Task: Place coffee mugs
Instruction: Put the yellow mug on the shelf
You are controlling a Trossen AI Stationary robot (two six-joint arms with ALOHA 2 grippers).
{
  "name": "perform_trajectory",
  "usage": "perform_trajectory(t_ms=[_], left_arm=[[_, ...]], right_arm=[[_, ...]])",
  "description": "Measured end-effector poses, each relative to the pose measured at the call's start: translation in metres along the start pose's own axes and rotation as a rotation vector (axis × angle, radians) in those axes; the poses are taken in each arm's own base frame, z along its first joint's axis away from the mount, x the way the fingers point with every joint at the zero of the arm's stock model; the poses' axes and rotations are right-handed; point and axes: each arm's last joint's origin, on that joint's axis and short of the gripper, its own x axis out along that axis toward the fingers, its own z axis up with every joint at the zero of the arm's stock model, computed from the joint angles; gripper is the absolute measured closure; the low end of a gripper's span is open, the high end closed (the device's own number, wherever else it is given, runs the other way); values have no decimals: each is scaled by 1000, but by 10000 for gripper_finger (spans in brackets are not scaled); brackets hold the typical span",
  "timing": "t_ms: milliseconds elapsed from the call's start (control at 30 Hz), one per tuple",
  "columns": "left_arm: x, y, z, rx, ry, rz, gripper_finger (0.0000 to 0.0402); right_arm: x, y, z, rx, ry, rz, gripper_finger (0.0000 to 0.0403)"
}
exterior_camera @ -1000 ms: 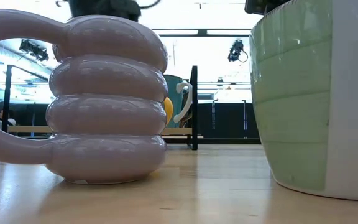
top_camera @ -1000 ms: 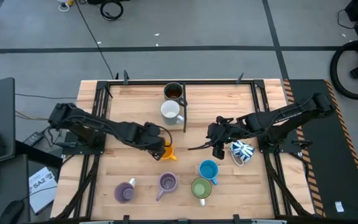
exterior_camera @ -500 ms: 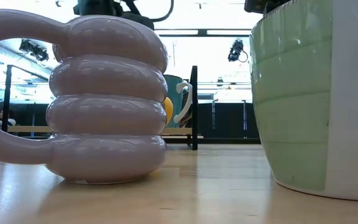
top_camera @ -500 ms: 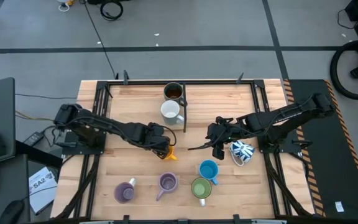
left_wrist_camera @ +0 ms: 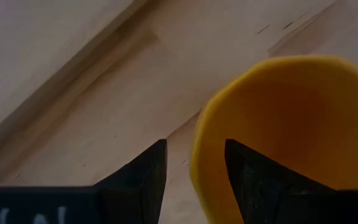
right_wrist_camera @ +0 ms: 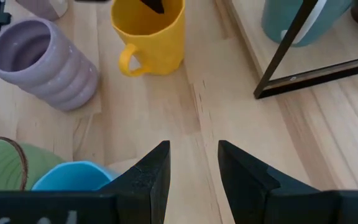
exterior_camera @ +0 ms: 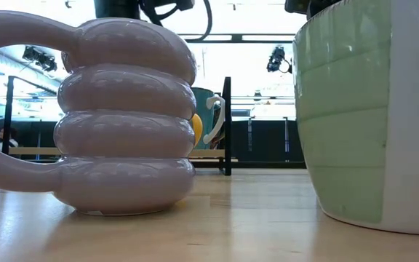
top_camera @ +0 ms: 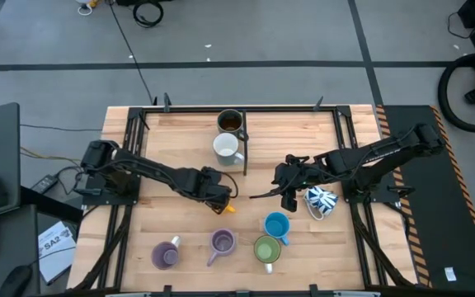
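From above, the left gripper [top_camera: 221, 198] sits over the orange mug [top_camera: 228, 206] at mid-surface, and the right gripper [top_camera: 285, 183] hangs empty just left of the patterned mug [top_camera: 321, 200]. Far centre, a dark mug [top_camera: 230, 121] and a white mug [top_camera: 226, 148] stand by a thin black stand [top_camera: 245, 147]; near the front edge are two purple mugs [top_camera: 166, 255], a blue mug [top_camera: 276, 225] and a green mug [top_camera: 266, 249]. The low view, level with the wooden surface [exterior_camera: 238, 218], is filled by a ribbed purple mug and the green one; a lit room with dark frames lies behind. In the left wrist view the fingers [left_wrist_camera: 146, 171] straddle the orange rim, one inside, one outside, set wide and not yet pinching. A grip on one thin wall could let the mug tilt or slip on lifting. The right wrist view shows its fingers [right_wrist_camera: 151, 171] apart over bare wood, nothing between them.
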Motion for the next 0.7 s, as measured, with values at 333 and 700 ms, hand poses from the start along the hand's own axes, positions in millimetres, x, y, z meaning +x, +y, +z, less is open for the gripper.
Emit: perform_trajectory(t_ms=[333, 700], left_arm=[[1, 1, 0, 21, 0, 6, 285], [-1, 0, 1, 43, -6, -5, 371]], right_arm=[[0, 0, 0, 0, 1, 0, 263], [0, 0, 0, 0, 1, 0, 263]])
